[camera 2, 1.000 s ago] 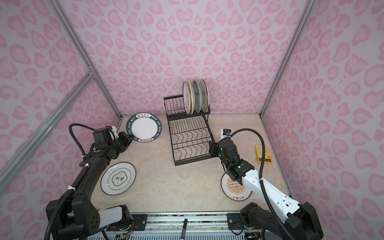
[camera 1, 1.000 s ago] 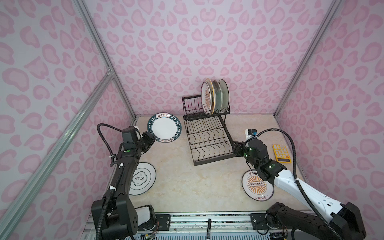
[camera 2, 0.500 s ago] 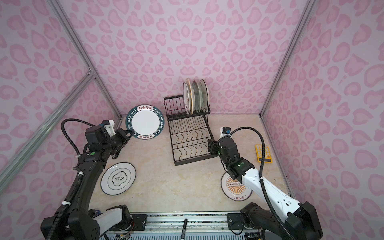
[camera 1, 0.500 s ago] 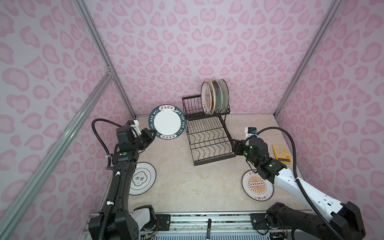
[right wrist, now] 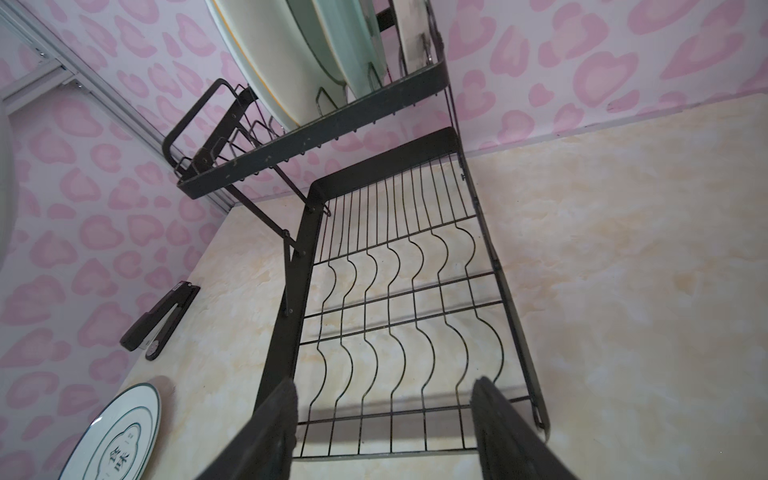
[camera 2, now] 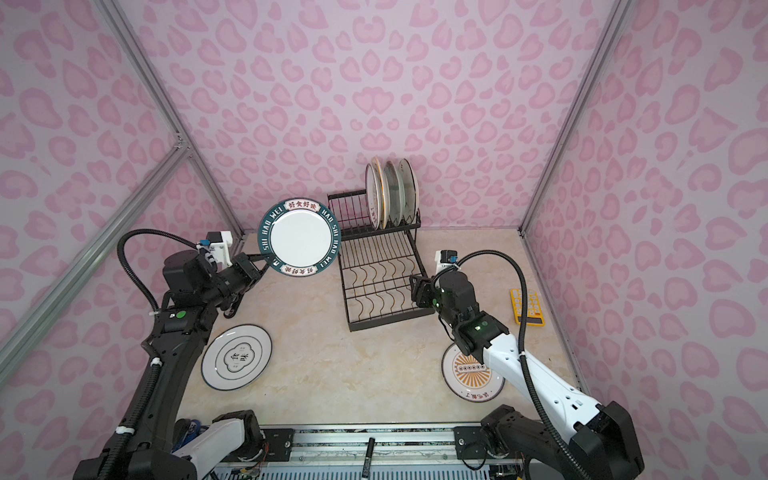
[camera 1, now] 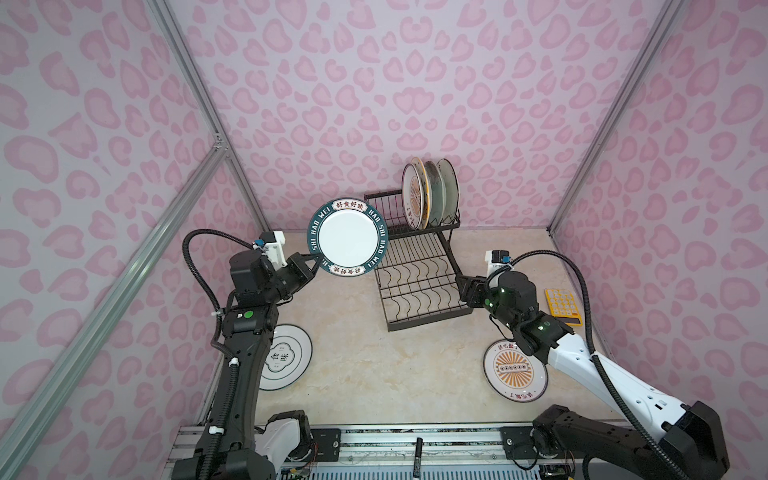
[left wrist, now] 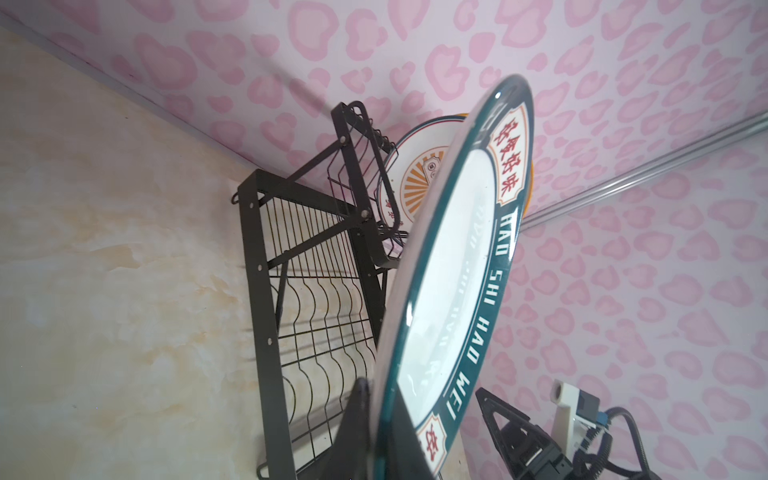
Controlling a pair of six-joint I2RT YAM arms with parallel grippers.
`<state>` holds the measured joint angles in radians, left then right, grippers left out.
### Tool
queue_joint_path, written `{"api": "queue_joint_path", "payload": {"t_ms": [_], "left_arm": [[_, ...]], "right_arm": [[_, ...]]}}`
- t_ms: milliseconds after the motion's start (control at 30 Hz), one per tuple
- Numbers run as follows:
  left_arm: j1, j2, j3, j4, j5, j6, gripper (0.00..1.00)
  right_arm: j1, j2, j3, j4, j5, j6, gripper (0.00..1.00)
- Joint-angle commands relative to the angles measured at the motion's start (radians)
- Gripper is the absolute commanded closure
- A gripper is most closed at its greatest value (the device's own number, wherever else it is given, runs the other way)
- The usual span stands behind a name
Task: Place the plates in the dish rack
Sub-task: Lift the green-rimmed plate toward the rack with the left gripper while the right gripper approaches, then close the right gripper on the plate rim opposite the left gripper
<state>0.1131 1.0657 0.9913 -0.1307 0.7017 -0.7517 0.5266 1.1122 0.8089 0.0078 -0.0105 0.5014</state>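
Beige marbled tabletop (camera 1: 374,386): left gripper (camera 1: 316,266) clamped on the lettered-rim plate (camera 1: 348,236) beside the dish rack (camera 1: 419,286); right gripper (right wrist: 384,382) with jaws apart.

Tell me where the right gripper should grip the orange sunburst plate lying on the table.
Take the rim. The orange sunburst plate lies flat on the table, so only its thin edge fits between jaws. The open right gripper should probably come down on the edge nearest the robot's base.

The left arm (camera 1: 245,332) looks black; the right arm (camera 1: 582,365) wears a white shell. Ribbed black cables (camera 1: 579,278) loop overhead, and both show green dots (camera 1: 248,314), perhaps LEDs.
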Motion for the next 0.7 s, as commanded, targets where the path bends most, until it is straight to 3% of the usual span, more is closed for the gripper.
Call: {"api": "queue_joint_path", "payload": {"t_ms": [0, 367, 667], "left_arm": [[-0.034, 0.009, 0.018, 0.079, 0.052, 0.035, 0.97], [-0.192, 0.048, -0.072, 0.166, -0.001, 0.031, 0.97], [-0.299, 0.116, -0.139, 0.297, -0.037, 0.01, 0.97]], "right_arm": [[-0.012, 0.006, 0.021, 0.055, -0.097, -0.003, 0.34], [-0.06, -0.01, 0.043, 0.147, -0.306, 0.043, 0.32], [-0.065, 0.016, 0.026, 0.189, -0.339, 0.068, 0.24]]}}
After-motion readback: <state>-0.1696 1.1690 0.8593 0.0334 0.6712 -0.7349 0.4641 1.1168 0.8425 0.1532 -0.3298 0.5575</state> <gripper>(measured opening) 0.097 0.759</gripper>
